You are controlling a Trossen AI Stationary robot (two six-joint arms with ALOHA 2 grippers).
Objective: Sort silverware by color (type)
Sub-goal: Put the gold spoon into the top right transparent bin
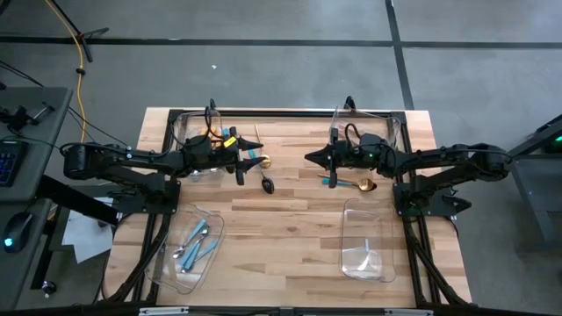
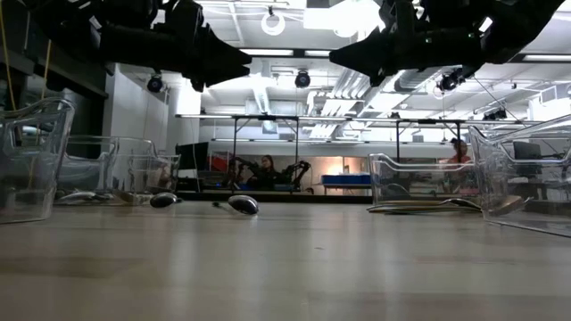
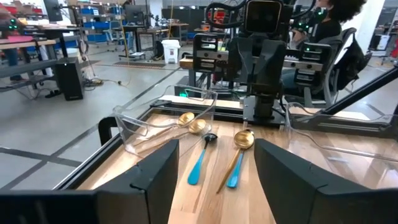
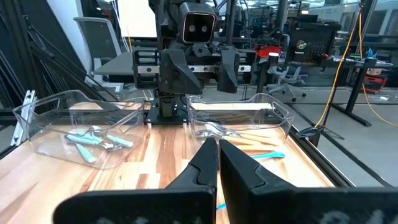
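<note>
I log a teal-handled black spoon (image 1: 265, 180) on the wooden table (image 1: 290, 228). Left pincer (image 1: 242, 165), at its 10 o'clock, gapes empty. Right pincer (image 1: 309, 158) is closed, empty.

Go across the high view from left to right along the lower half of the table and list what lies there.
Clear bin holding light-blue-handled silverware → bare wooden table → clear bin, with nothing visible in it.

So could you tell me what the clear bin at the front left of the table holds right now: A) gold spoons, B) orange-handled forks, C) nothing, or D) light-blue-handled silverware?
D: in the high view the front-left bin holds several light-blue-handled pieces, which the right wrist view also shows.
</note>
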